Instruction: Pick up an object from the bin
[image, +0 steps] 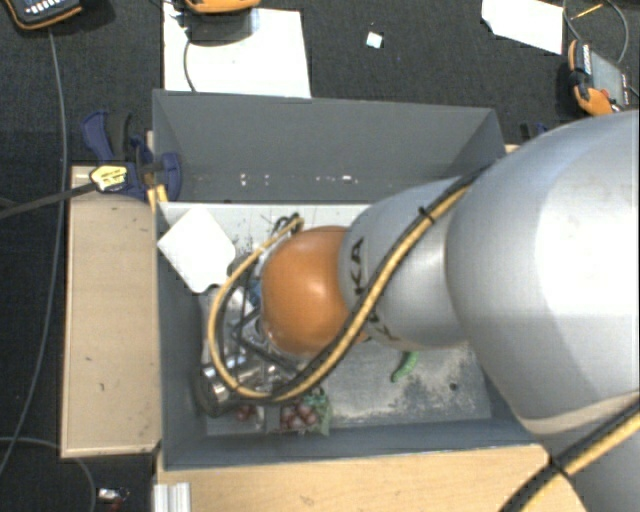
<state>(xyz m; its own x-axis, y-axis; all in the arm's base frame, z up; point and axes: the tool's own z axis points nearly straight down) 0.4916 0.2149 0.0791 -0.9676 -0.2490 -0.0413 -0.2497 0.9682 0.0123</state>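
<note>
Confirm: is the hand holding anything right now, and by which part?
Cannot tell. The hand sits low in the bin's lower-left corner, under the arm's orange cover, by small dark things; what it grips, if anything, is hidden.

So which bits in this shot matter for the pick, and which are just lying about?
For the pick: grey bin; gripper, low at its left; small heap of dark and reddish things at front left, nearest the gripper.
Lying about: white flat piece, back left corner; small green piece on the floor, right of centre.
</note>
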